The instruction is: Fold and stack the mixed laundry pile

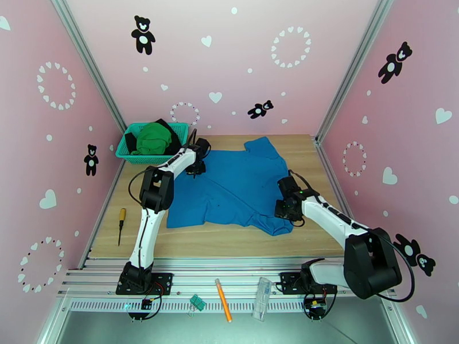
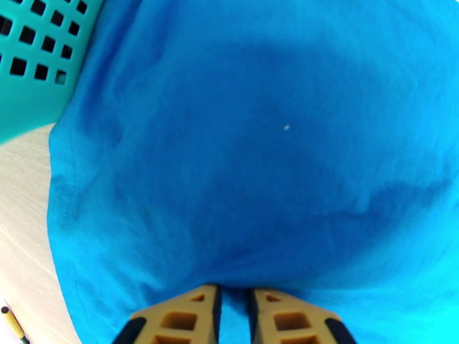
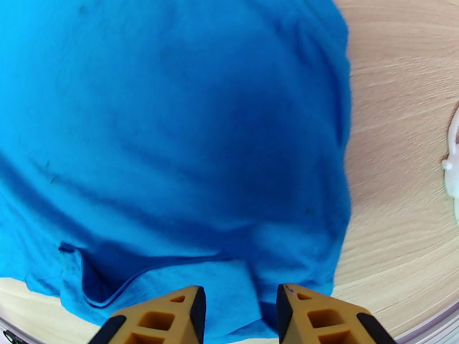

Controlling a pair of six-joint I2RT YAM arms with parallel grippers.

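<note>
The right arm's bulky black elbow is sitting closest to the overhead camera, and its forearm is reaching in to the shirt's near right corner. The pale wooden bench is carrying the medium-blue cloth shirt, which is lying spread nearly flat across the middle. The teal plastic mesh basket is standing at the far left, just beside the shirt's edge, and is holding the bright green cloth garment and the black cloth garment in a bundle.

The left jaws are working at the shirt's far left corner. Their yellow fingers are pressing almost together on a thin strip of blue, with creases running toward them, so they are gripping the shirt. The right jaws are standing wider, fingers either side of thicker cloth, and I cannot tell whether they are biting.

The step seems to be squaring the shirt for its first fold. Doing it well means making sure of the right-hand pinch first. Then both corners should be drawn apart low and at an even pace, with the left side kept off the basket wall.
</note>
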